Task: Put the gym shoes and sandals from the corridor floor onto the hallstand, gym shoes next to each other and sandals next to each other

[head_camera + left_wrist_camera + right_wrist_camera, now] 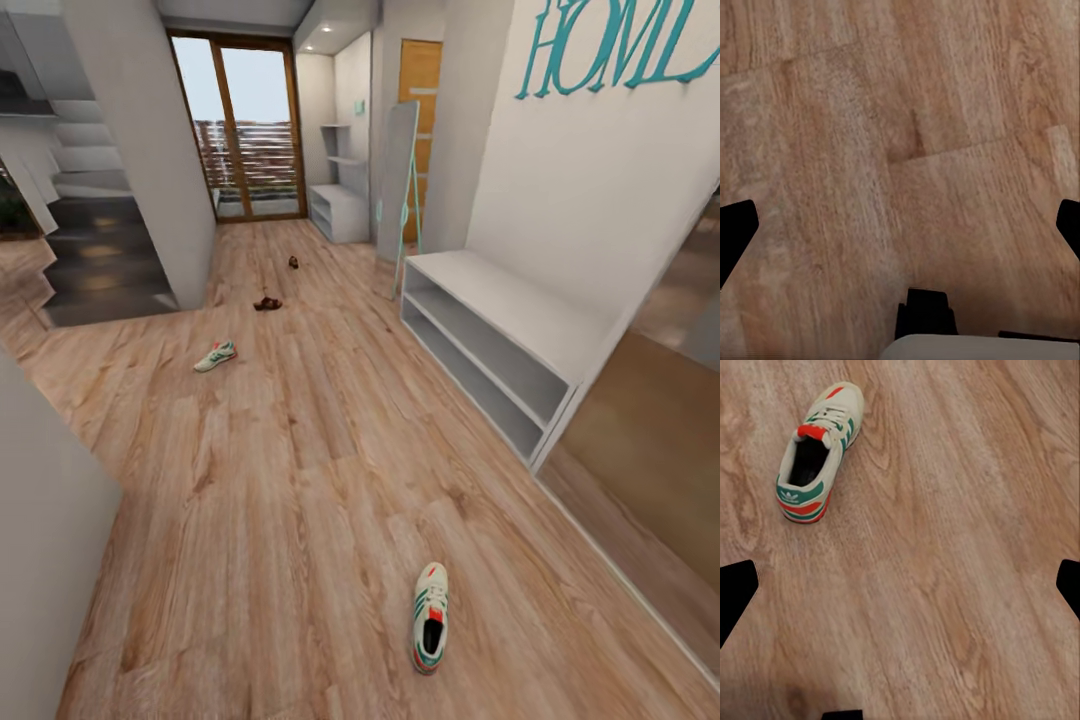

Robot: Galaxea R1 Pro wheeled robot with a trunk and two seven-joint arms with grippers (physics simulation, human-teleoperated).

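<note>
One gym shoe (pixel 430 616) lies on the corridor floor (pixel 300 480) close to me, toe pointing away. In the right wrist view this same gym shoe (pixel 817 454) lies upright on the planks, well apart from my right gripper (pixel 900 585), whose dark fingers (pixel 736 589) stand wide open. The other gym shoe (pixel 215 356) rests farther off to the left. Two small brown sandals (pixel 267 303) (pixel 293 262) lie beyond it, apart from each other. The hallstand (pixel 520 310) stands along the right wall with bare top and shelves. My left gripper (pixel 900 225) hangs open over bare floor.
A dark staircase (pixel 95 260) and a grey pillar (pixel 150 150) stand at the left. A grey wall corner (pixel 40 540) is close at my near left. A standing mirror (pixel 395 180) leans past the hallstand's far end, and a glass door (pixel 245 130) closes the corridor.
</note>
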